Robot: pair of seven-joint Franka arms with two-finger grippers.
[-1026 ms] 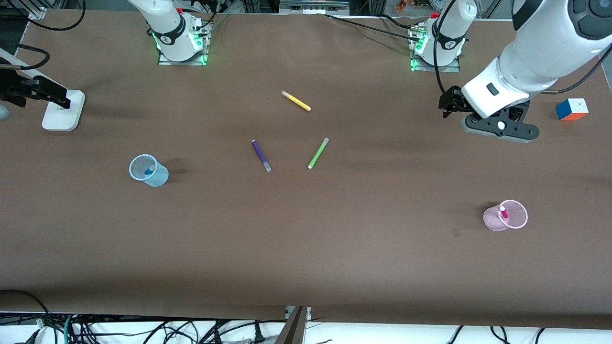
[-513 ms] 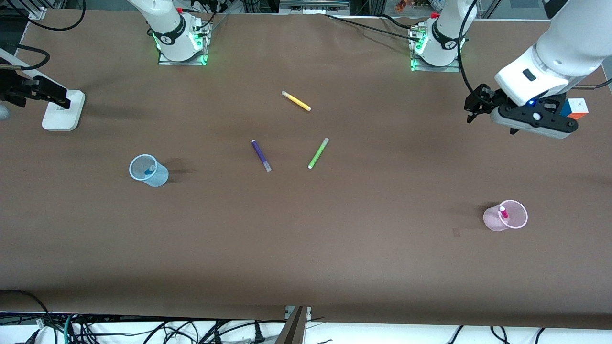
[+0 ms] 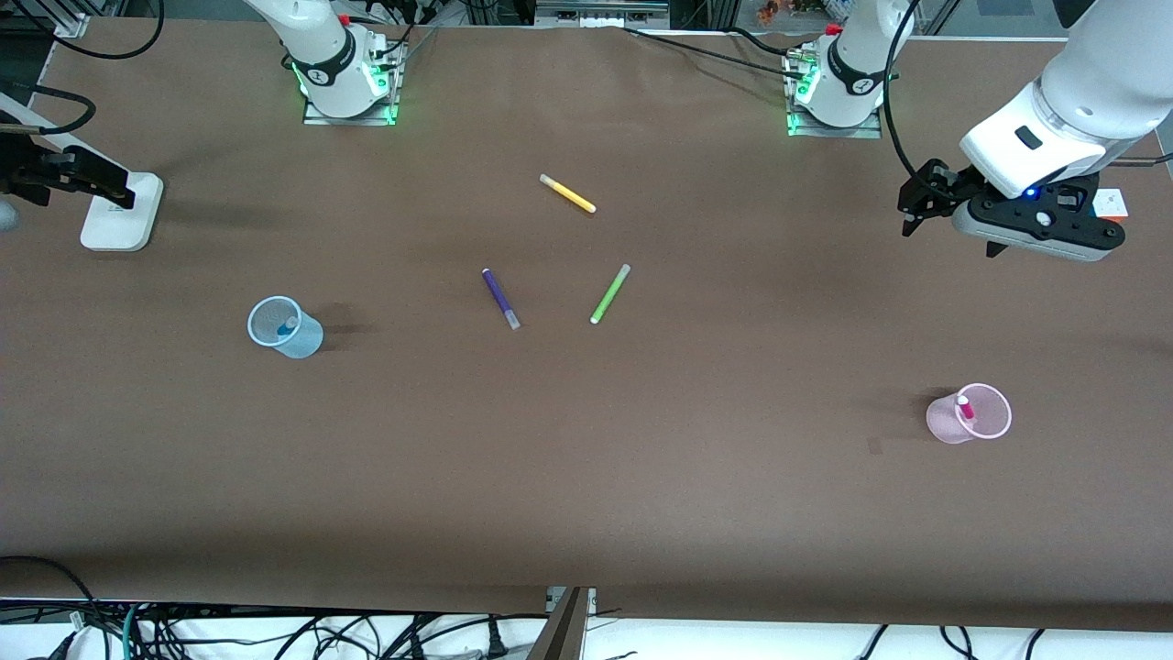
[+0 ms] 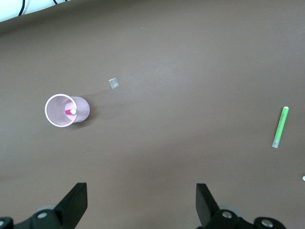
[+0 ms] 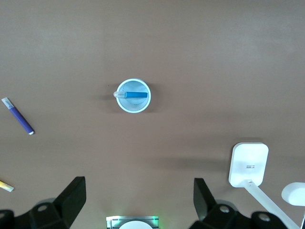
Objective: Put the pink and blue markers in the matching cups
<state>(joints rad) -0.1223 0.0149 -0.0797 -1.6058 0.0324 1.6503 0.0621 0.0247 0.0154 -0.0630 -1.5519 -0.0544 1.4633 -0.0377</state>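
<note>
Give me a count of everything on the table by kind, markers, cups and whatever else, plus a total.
Markers: 5: pink marker, blue marker, purple marker, green marker, yellow marker
Cups: 2: pink cup, blue cup
Puzzle cubes: 1: puzzle cube
White stands: 1: white stand
Total: 9
</note>
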